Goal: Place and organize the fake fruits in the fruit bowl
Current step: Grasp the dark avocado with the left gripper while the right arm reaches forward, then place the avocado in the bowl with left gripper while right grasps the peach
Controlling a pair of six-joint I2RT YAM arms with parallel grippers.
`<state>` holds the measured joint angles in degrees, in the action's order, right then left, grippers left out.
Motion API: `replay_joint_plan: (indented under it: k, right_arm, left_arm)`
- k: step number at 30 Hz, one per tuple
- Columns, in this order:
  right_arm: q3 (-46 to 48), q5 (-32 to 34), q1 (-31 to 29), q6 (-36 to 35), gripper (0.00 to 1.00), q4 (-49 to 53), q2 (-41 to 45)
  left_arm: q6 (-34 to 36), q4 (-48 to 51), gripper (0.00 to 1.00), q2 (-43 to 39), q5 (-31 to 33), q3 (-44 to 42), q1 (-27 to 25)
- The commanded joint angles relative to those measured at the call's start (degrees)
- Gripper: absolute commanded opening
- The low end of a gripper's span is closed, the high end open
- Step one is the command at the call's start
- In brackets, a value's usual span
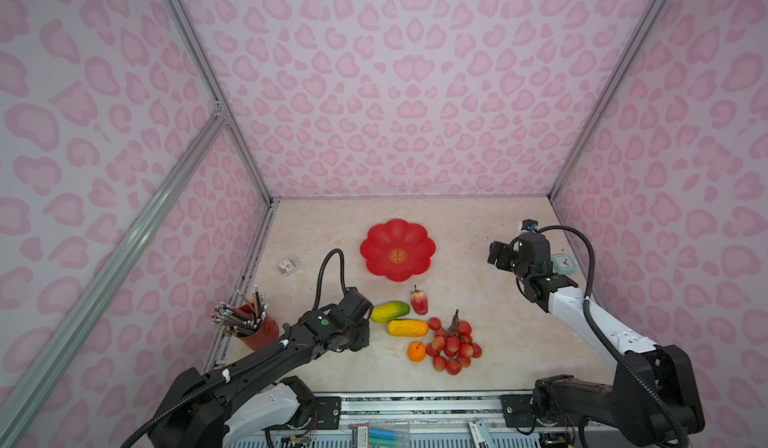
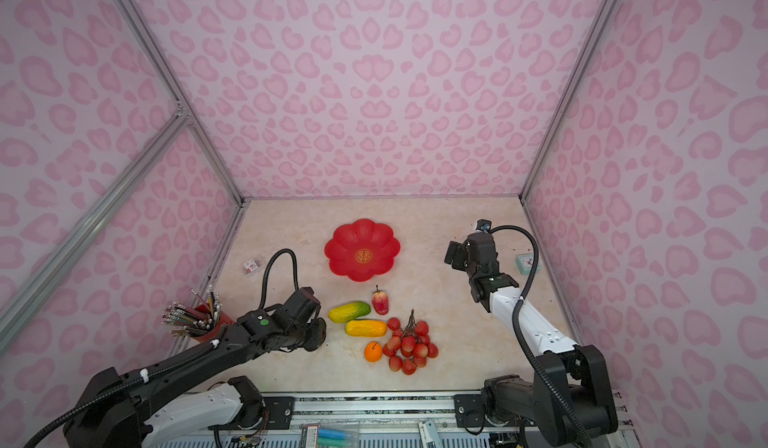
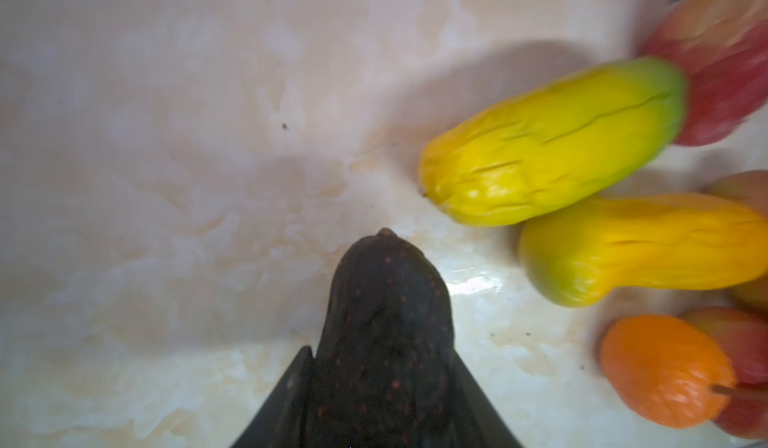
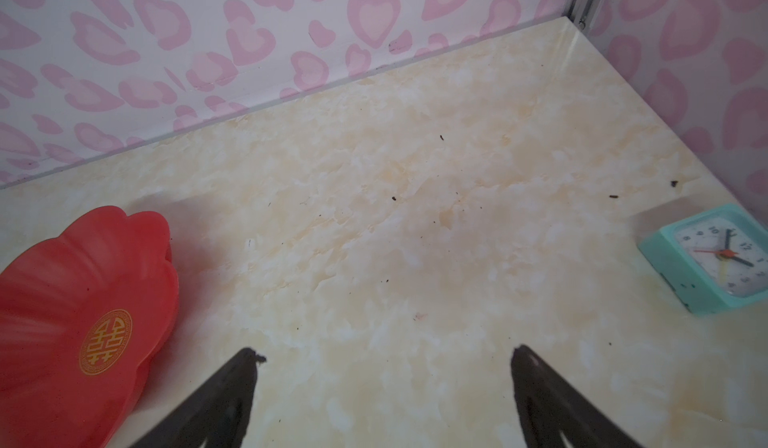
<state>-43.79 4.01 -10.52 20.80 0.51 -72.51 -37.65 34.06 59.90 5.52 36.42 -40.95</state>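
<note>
The left tool (image 3: pixel 381 352) had closed its fingers on both sides of the dark avocado (image 3: pixel 386 300), whose narrow tip stuck out past them. The fruit was over the tabletop (image 3: pixel 166 175), near the green-ended mango (image 3: pixel 552 142). The fruit bowl (image 1: pixel 376 250) lay well apart, farther back. The right tool (image 4: pixel 384 350) stood wide open, gripping nothing, above bare tabletop between the bowl and a teal clock (image 4: pixel 706 258).

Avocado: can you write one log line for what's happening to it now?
left fingers: shut on avocado | right fingers: open, empty | fruit bowl: no fruit inside
</note>
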Motion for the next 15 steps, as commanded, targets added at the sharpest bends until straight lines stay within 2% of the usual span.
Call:
replay_joint_plan:
  k: [1,6,10,15]
  right_arm:
    - [-1.4,-1.7,-1.5,-0.6,0.92,1.2,-0.5]
    - [-6.1,-2.4,-7.3,-1.9,0.9,6.0,-3.4]
    - [-8.0,-3.7,-14.1,-0.8,0.88,8.0,-5.5]
    - [-7.6,-3.2,-22.6,2.6,0.86,8.5,-7.4]
  left_arm:
    - [5.3,-0.4,0.44,-0.6,2.2,6.1,2.5]
    - [13.9,-5.3,0.44,10.2,-0.2,17.7,9.6]
    - [19.3,-8.7,0.44,22.4,-2.2,28.9,11.5]
    - [21.5,-10.0,0.44,36.6,-3.4,40.2,13.4]
